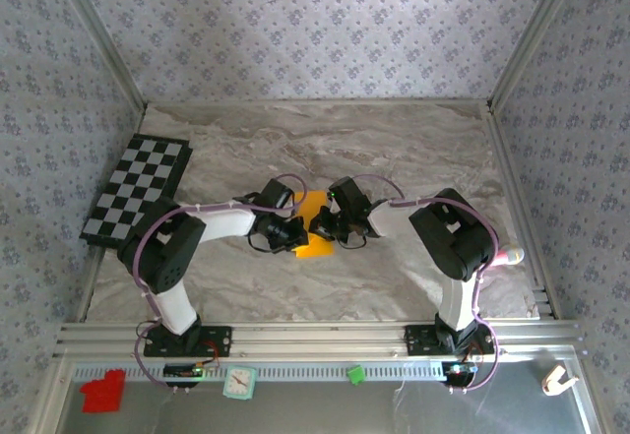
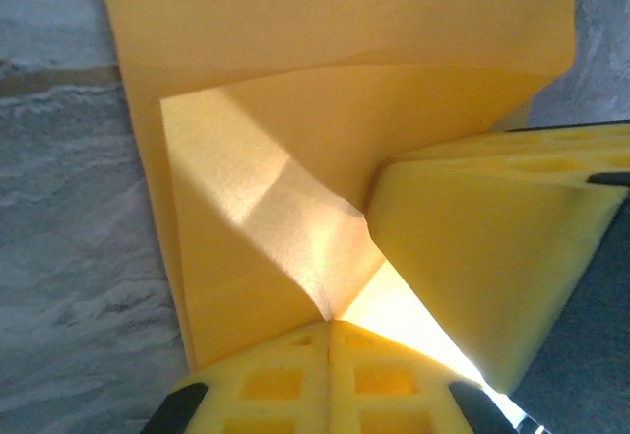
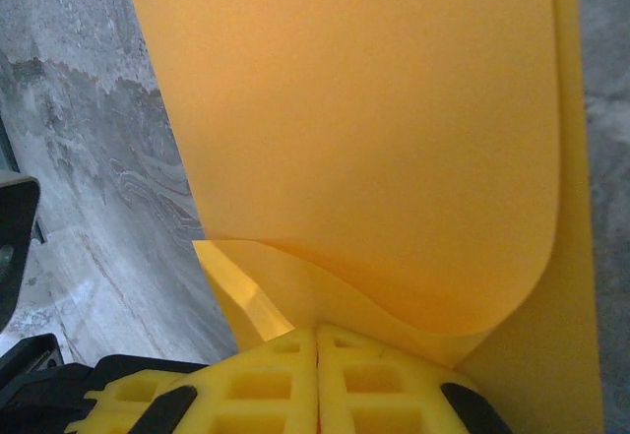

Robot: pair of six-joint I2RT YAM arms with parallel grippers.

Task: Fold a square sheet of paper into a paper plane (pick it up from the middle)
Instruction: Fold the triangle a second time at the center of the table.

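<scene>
Right now the square sheet of paper [image 1: 313,229] lies in the middle of the marbled tabletop [image 1: 413,149], between the two arms, and it is already partly creased. From the left wrist, a diagonal flap shows over the lower layer. From the right wrist, the near part curls up in a soft loop rather than a sharp fold.

The left pincer [image 2: 328,328] is closed, its yellow pads meeting on the paper where the creases run together. The right pincer [image 3: 317,334] is likewise closed, nipping the bottom of the loop. One of its fingers [image 2: 472,257], as I judge it, shows just beside the left pincer in the left wrist view, so the two grips are very near each other.

The step in hand looks like setting a fold. To do it well, both grips should move as one, since thin paper pulled two ways may tear or skew. The loop should be laid so its edge meets the edge below before any pressure goes on, then flattened from the pinch outward. Whether the edges line up under the pads cannot be told.
</scene>
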